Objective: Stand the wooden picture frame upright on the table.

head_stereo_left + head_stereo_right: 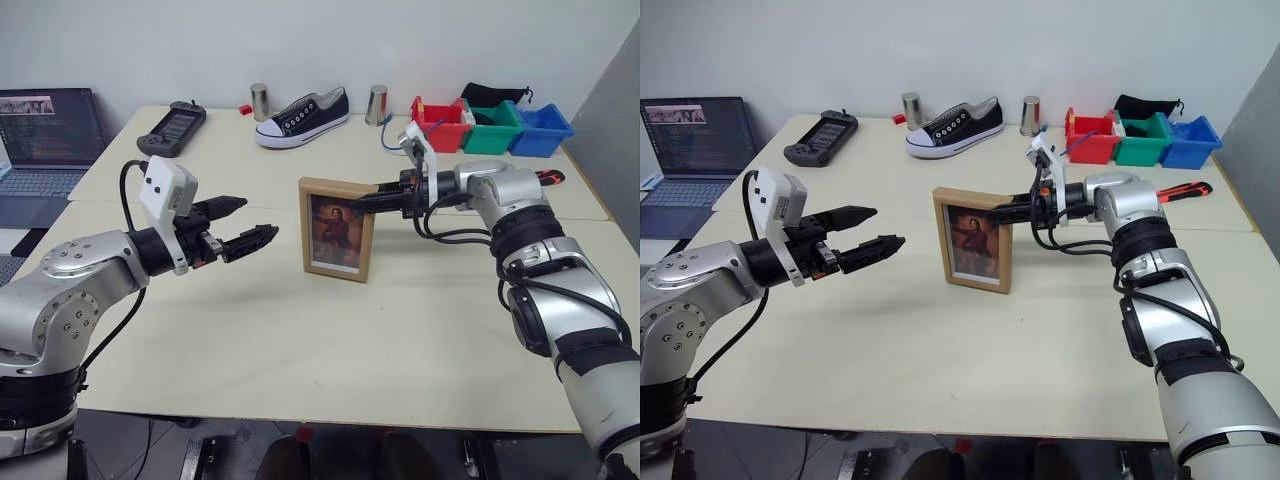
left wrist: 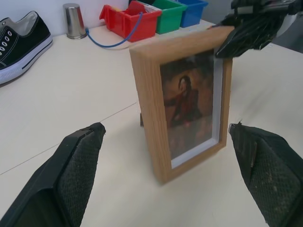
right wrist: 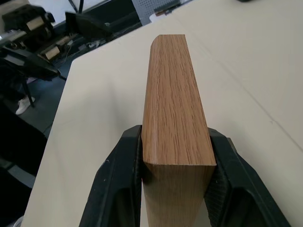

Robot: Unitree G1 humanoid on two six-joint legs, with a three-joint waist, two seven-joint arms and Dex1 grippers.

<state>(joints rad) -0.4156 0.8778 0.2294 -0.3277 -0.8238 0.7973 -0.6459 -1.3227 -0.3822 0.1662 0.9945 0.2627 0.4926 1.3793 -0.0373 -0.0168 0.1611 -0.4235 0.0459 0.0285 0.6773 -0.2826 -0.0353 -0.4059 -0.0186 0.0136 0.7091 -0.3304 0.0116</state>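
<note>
The wooden picture frame (image 1: 338,230) stands upright near the middle of the table (image 1: 300,340), its bottom edge on the surface and the dark portrait facing me. My right gripper (image 1: 372,197) reaches in from the right and is shut on the frame's top right corner. In the right wrist view its fingers (image 3: 118,175) clamp both faces of the light-wood edge (image 3: 175,109). My left gripper (image 1: 258,217) hovers open to the left of the frame, apart from it. In the left wrist view its two pads (image 2: 80,161) stand wide on either side of the frame (image 2: 184,104).
Along the far edge lie a black sneaker (image 1: 303,117), two metal cups (image 1: 260,100), a handheld game console (image 1: 172,127), and red, green and blue bins (image 1: 492,125). A laptop (image 1: 45,140) sits at the far left. An orange-handled tool (image 1: 550,178) lies behind my right arm.
</note>
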